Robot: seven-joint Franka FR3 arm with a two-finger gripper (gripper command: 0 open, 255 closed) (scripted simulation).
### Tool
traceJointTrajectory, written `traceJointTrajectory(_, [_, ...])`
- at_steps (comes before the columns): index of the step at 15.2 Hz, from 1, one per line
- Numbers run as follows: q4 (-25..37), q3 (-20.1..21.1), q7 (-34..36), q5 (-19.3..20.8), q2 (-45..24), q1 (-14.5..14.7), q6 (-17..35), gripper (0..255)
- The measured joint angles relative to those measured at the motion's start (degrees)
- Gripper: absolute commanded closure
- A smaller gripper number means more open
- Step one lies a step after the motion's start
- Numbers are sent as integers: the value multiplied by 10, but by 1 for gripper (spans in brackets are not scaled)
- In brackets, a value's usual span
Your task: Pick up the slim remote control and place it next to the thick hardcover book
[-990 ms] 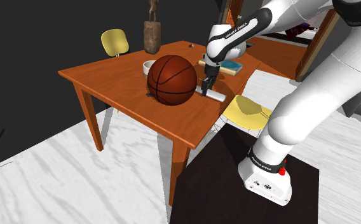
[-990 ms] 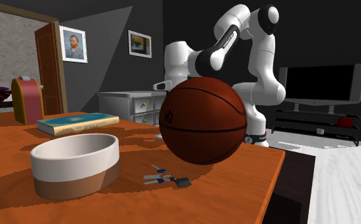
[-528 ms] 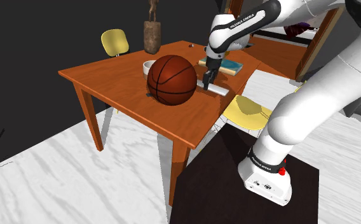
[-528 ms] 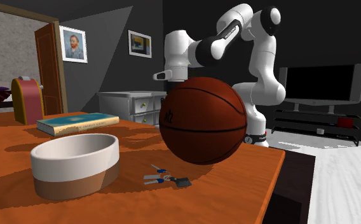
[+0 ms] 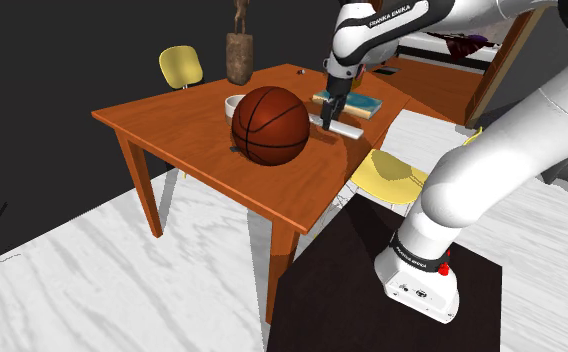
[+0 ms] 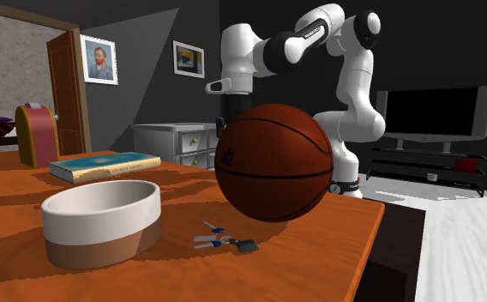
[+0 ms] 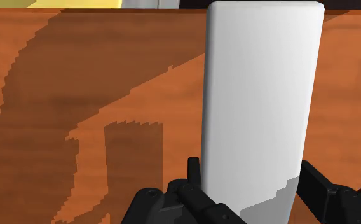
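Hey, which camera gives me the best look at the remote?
The wrist view: the remote is large and plain white there, clasped between the jaws over the table. The shoulder view shows it as a small pale bar near the book. In the second exterior view the basketball hides it.

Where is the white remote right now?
In the shoulder view, the white remote is clasped in the gripper just above the table, between the basketball and the book.

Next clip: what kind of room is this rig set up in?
Probably a living or dining room in a home: a wooden table with a yellow chair behind it, a television, and a framed portrait on the wall.
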State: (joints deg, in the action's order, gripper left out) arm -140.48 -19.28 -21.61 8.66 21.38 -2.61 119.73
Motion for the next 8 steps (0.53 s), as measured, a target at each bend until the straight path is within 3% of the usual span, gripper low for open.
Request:
traceJointTrajectory(3, [33,-6,-11,-6,-18,1,-15,255])
traceJointTrajectory(8, [131,-38,-63,-40,-123,4,-10,255])
